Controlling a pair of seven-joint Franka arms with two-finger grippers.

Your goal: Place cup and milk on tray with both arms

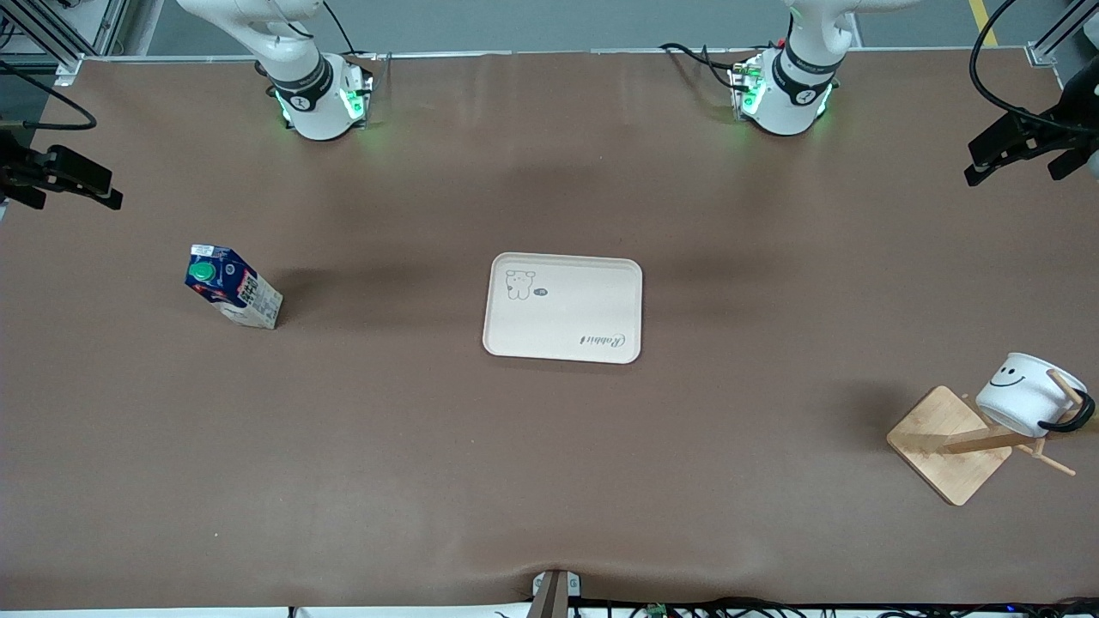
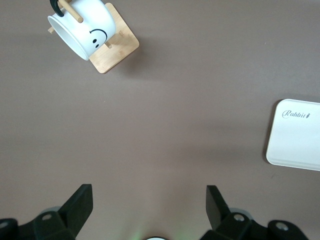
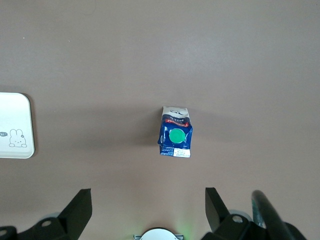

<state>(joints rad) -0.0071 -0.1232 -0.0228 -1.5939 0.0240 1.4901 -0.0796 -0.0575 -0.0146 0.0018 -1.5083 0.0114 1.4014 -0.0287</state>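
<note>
The white smiley cup [image 1: 1022, 393] hangs tilted on a peg of a wooden rack at the left arm's end of the table; it also shows in the left wrist view [image 2: 82, 30]. The milk carton [image 1: 232, 287] stands upright at the right arm's end and shows in the right wrist view [image 3: 175, 138]. The beige tray [image 1: 601, 296] lies empty mid-table. My left gripper [image 2: 148, 195] is open and empty, high over bare table between rack and tray. My right gripper [image 3: 147, 196] is open and empty, high over bare table beside the milk. Both grippers are at the side edges of the front view.
The rack's square wooden base [image 1: 949, 442] sits near the table's front corner, its pegs sticking out past the cup. My black grippers hang at both table ends [image 1: 60, 176] [image 1: 1022, 142]. The arm bases [image 1: 322, 99] [image 1: 786, 94] glow green.
</note>
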